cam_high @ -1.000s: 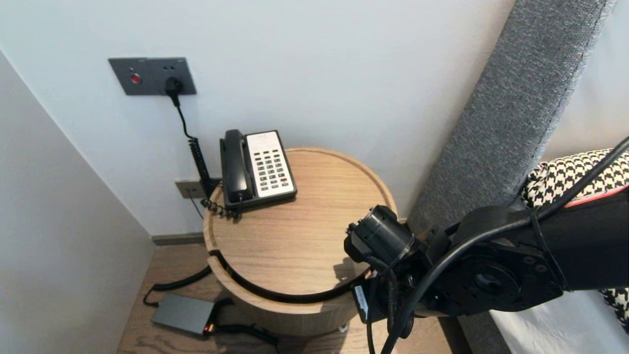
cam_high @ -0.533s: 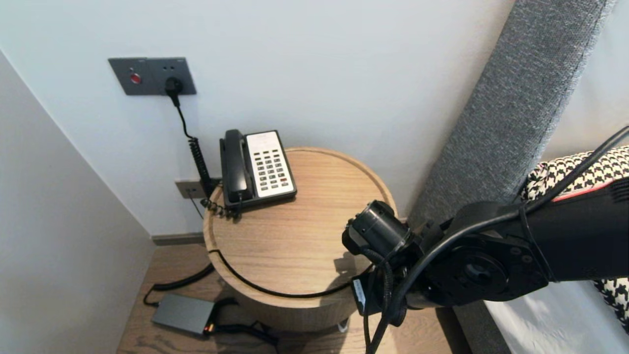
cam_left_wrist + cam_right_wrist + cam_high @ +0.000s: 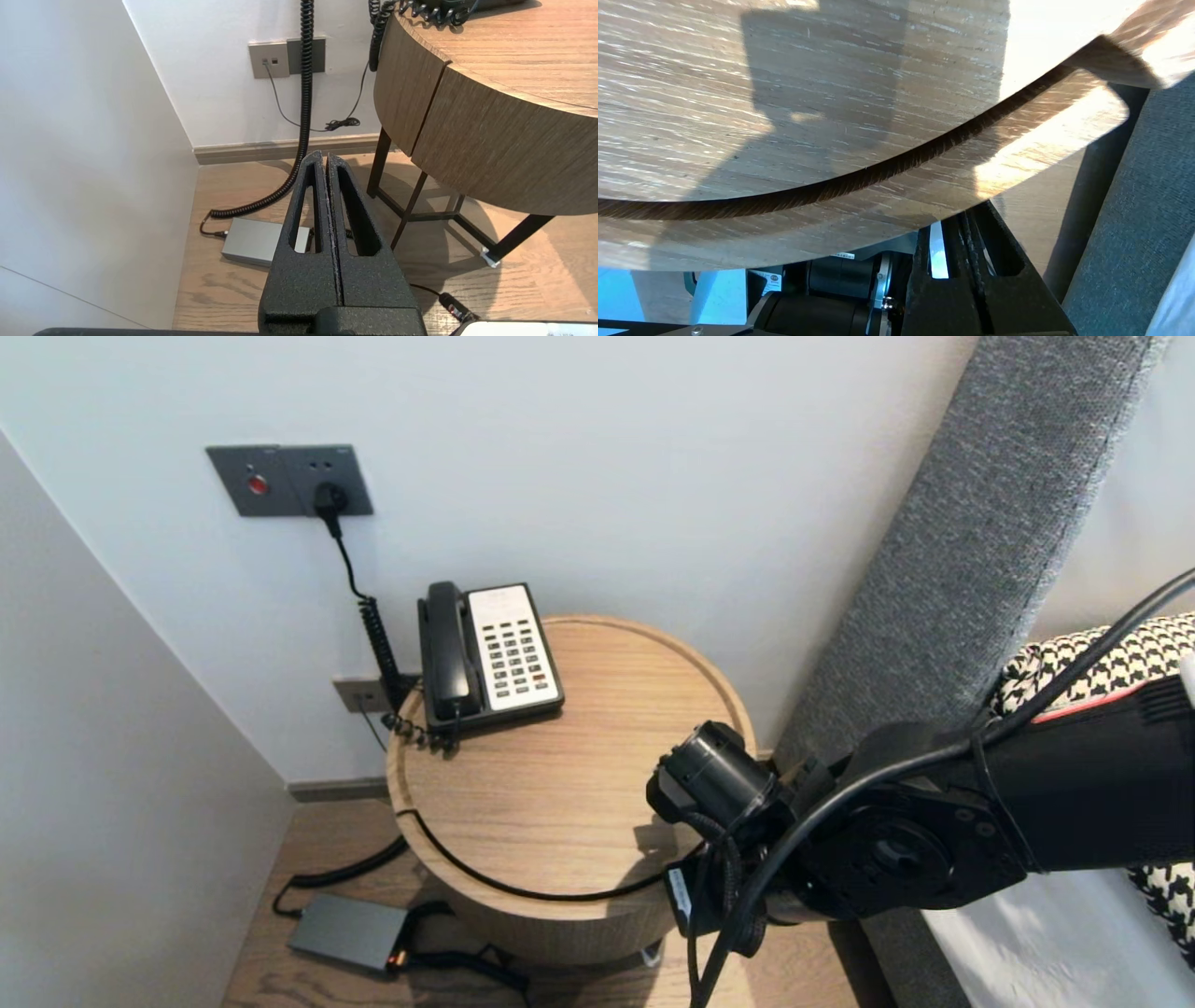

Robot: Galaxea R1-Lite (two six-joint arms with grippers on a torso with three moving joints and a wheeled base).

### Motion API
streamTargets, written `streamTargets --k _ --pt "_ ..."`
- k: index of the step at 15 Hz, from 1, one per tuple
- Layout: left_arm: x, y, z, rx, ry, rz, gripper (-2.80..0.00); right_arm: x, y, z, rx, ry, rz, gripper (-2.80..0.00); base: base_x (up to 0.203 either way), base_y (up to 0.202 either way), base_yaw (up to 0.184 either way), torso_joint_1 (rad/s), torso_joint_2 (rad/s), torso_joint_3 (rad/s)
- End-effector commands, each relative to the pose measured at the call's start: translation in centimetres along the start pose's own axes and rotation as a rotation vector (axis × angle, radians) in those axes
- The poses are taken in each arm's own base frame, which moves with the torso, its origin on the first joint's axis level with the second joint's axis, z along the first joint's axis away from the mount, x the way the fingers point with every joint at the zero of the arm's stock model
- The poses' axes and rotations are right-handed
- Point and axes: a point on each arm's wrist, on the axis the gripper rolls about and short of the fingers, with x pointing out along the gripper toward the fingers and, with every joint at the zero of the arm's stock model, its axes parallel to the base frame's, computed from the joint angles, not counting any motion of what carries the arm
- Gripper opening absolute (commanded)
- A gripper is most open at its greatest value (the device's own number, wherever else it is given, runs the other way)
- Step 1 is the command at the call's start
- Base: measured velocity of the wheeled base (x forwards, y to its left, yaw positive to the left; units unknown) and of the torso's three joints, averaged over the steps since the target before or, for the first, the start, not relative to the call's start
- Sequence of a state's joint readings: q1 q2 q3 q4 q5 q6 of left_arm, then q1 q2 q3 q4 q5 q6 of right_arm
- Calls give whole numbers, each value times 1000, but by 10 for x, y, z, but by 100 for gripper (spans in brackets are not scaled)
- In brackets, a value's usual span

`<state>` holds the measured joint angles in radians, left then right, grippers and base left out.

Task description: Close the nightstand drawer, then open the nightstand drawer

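- The drawer (image 3: 560, 929) of the round table (image 3: 597, 709) has been pushed in (only a thin gap is left).
- The right gripper (image 3: 966, 224), fingers pressed together, is held at its front.
- The left gripper (image 3: 325, 161), likewise closed, is parked low.

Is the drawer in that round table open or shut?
Nearly shut: only a thin dark gap shows between drawer front and tabletop.

A: What sort of place is this?
B: A hotel bedroom, I'd say. A keypad phone (image 3: 490, 653) sits on a round wooden surface (image 3: 579, 784) beside a grey padded headboard (image 3: 980, 541).
A: The houndstooth cushion (image 3: 1074, 663) on white bedding (image 3: 1046, 943) fits too.
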<state>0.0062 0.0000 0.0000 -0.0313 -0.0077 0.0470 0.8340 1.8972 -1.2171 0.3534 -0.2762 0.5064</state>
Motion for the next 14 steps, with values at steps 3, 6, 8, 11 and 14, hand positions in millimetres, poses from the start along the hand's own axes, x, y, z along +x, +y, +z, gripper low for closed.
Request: streamTargets --k 3,6,8,11,14 --pt "1 0 -3 0 10 -1 -280 -2 -10 -20 -13 52 -30 -280 0 0 0 0 0 0" --pt "1 0 -3 0 10 0 -280 -6 -28 -42 -17 102 -63 -280 0 0 0 0 0 0" --pt "1 0 -3 0 10 1 -280 -6 -53 -46 36 123 -108 -280 0 0 0 0 0 0" --pt "1 0 -3 0 10 1 -280 -8 -99 -45 146 106 -174 -280 0 0 0 0 0 0" --pt "1 0 -3 0 10 1 -280 -12 -154 -42 195 66 -260 -280 0 0 0 0 0 0"
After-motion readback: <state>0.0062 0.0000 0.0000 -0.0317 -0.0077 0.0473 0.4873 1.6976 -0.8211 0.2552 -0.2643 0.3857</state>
